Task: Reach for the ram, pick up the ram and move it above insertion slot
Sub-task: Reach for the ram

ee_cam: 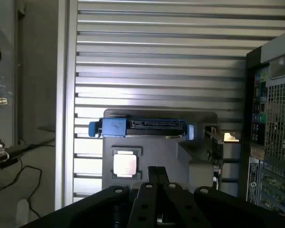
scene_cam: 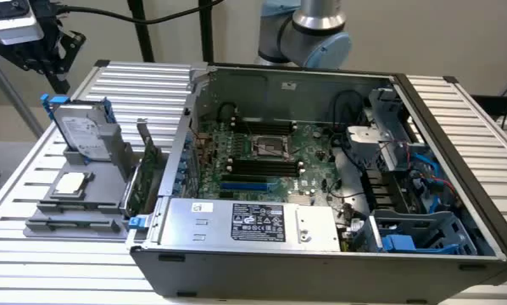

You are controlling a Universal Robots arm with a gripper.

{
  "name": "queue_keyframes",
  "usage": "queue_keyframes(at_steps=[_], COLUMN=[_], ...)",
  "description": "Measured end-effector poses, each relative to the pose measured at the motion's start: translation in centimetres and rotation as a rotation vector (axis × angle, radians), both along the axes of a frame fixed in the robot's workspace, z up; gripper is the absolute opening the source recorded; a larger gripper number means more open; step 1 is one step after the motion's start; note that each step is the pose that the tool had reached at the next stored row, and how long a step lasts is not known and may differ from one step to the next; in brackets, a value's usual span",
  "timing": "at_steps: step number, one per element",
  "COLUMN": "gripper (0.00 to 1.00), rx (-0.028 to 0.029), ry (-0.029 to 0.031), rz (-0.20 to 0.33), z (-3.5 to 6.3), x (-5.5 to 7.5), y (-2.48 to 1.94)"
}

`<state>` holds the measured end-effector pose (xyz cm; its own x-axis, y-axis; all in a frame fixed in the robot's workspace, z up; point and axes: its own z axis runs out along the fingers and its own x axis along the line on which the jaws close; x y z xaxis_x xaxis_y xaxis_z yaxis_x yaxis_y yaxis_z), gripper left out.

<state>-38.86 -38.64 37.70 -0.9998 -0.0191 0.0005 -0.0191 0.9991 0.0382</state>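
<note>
My gripper point(scene_cam: 58, 77) hangs high above the far left corner of the slatted table, over the parts holder, and nothing is between its fingers. In the wrist view its black fingers point(ee_cam: 156, 173) meet in the middle, shut. Below them lies the grey parts holder point(ee_cam: 199, 121). Green circuit boards point(scene_cam: 140, 184) stand on edge along the holder's side nearest the case, seen edge-on from the wrist point(ee_cam: 213, 145). I cannot tell the ram apart from the bracketed card there. Black memory slots point(scene_cam: 262, 166) sit on the motherboard inside the open computer case point(scene_cam: 321, 254).
The holder point(scene_cam: 96, 184) also carries a hard drive in a blue caddy point(scene_cam: 80, 130) and a square processor point(scene_cam: 70, 184). The case wall point(ee_cam: 275, 133) rises close beside the holder. A black cable point(scene_cam: 143, 16) and the arm's base point(scene_cam: 309, 32) stand behind.
</note>
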Motion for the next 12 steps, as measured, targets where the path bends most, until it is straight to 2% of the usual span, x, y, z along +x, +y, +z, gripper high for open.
queue_keyframes(at_steps=[12], gripper=[0.11], rx=[0.0000], ry=[0.0000], rz=[0.000], z=[0.00], x=[0.00], y=[0.00])
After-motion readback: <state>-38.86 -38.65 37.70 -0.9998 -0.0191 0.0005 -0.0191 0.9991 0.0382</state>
